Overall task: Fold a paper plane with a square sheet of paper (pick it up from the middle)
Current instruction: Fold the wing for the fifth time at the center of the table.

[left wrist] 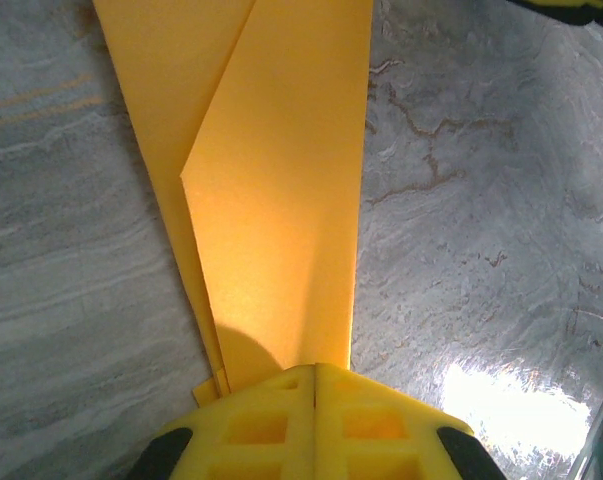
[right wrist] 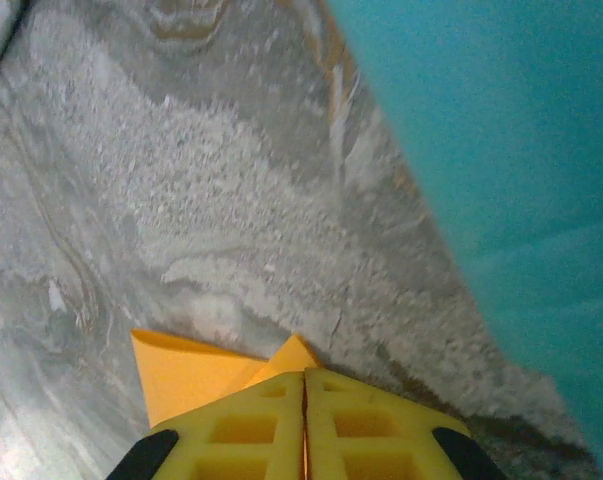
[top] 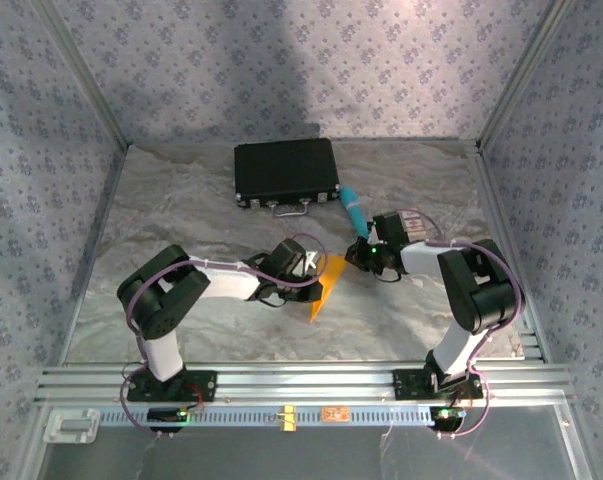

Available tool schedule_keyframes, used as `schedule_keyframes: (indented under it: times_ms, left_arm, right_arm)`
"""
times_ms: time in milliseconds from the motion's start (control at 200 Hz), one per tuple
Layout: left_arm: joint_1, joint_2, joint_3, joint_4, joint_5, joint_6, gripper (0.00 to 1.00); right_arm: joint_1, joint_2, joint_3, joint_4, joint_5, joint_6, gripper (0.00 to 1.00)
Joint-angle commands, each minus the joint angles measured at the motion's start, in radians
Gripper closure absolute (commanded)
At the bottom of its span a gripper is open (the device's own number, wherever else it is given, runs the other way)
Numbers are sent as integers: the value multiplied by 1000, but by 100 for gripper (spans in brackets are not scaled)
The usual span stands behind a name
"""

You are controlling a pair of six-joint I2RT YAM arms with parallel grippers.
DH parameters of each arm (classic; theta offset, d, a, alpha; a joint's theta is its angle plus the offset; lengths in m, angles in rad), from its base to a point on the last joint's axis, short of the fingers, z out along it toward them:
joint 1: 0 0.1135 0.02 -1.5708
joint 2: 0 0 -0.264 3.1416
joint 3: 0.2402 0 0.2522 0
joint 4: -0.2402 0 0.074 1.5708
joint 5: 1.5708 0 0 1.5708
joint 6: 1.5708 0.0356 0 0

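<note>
Left gripper (left wrist: 314, 372) and right gripper (right wrist: 304, 378) each have jaws pinched on opposite ends of the folded paper (left wrist: 281, 200) over the bench (left wrist: 481, 250), tube (right wrist: 501, 150) beside the right.

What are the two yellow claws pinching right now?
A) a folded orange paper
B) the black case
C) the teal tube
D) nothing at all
A: the left gripper and the right gripper are each closed on part of the orange paper, as both wrist views show.
</note>
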Motion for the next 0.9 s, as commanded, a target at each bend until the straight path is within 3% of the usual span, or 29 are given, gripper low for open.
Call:
schedule_keyframes:
  times_ms: [0, 485, 695, 894]
  left_arm:
    - [-5, 16, -60, -152, 1, 27, 100]
    - [-1, -2, -86, -149, 3, 22, 100]
    - [-2, -8, -57, -147, -2, 12, 100]
    - [-2, -17, -15, -152, 1, 6, 100]
  right_arm:
    - [-23, 18, 15, -32, 119, -19, 90]
    - [-15, -42, 82, -124, 23, -102, 89]
    - [60, -107, 46, -111, -46, -100, 90]
    - [119, -108, -52, -57, -36, -56, 94]
